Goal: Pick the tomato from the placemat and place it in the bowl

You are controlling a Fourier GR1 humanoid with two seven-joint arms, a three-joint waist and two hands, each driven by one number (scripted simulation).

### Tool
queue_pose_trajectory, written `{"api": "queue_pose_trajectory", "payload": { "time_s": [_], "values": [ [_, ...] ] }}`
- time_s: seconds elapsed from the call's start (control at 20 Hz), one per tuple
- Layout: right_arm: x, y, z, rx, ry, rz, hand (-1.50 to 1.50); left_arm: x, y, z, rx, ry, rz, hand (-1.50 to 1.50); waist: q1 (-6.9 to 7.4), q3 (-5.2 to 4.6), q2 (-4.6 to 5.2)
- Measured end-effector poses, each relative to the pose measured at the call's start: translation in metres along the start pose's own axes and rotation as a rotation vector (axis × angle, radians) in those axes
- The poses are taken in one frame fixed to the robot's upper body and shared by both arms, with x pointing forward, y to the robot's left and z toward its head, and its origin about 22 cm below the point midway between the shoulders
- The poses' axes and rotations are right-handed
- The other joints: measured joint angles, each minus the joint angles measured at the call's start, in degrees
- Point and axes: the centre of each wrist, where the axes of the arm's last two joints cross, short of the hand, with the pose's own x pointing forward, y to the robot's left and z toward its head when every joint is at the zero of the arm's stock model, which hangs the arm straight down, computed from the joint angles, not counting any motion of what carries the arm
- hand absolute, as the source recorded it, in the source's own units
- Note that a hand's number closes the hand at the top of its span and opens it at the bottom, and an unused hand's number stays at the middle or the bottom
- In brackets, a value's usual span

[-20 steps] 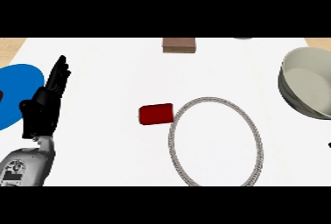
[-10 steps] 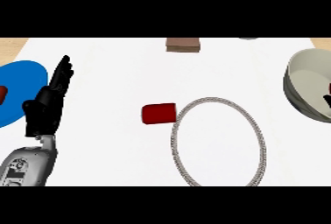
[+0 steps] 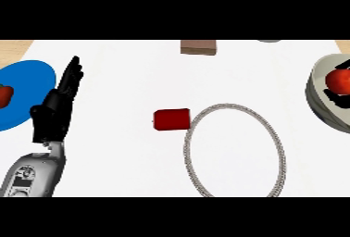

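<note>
White desk [image 3: 130, 69] seen from above. The left hand [image 3: 58, 109] rests open at the left, fingers straight and pointing up, beside a blue mat [image 3: 27, 78]. At the right edge a tomato [image 3: 340, 79] is held by the right hand over the grey bowl [image 3: 320, 110]. It looks round, with no clear long axis. Dark shapes under it are the right hand [image 3: 334, 96].

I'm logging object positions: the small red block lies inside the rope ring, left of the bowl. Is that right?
Not quite. The head view shows the red block outside the rope ring, right beside its left edge, not inside it. The rest holds: it is left of the bowl.
</note>
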Motion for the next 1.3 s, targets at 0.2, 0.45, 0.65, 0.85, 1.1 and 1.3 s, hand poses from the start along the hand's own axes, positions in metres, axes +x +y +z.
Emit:
{"api": "queue_pose_trajectory", "payload": {
  "time_s": [0.2, 0.45, 0.65, 0.85, 1.1, 1.3],
  "values": [
    [-0.007, 0.012, -0.005, 0.073, 0.024, -0.084, -1.5, 0.001, -0.003, -0.002, -0.01, -0.005, -0.002, 0.0, 0.36, 0.07, 0.32],
    [-0.01, 0.016, -0.011, 0.115, -0.013, -0.224, -1.5, 0.005, -0.002, -0.006, -0.003, -0.007, 0.001, 0.0, 0.33, 0.11, 0.39],
    [-0.016, 0.01, -0.009, 0.076, -0.038, -0.322, -1.5, 0.004, 0.001, -0.005, 0.005, -0.001, -0.002, 0.0, -0.07, 0.12, 0.29],
    [-0.021, -0.014, -0.009, 0.047, -0.028, -0.392, -1.5, 0.001, 0.002, -0.005, 0.009, -0.004, 0.001, 0.0, -0.43, 0.09, 0.26],
    [-0.038, -0.051, 0.011, 0.028, 0.022, -0.462, -1.5, -0.003, 0.007, -0.004, 0.021, -0.005, -0.007, 0.0, -0.74, 0.13, 0.29],
    [-0.049, -0.077, 0.029, 0.017, 0.061, -0.507, -1.5, -0.006, 0.006, -0.002, 0.025, 0.004, -0.011, 0.0, -1.26, 0.19, 0.19]
  ]
}}
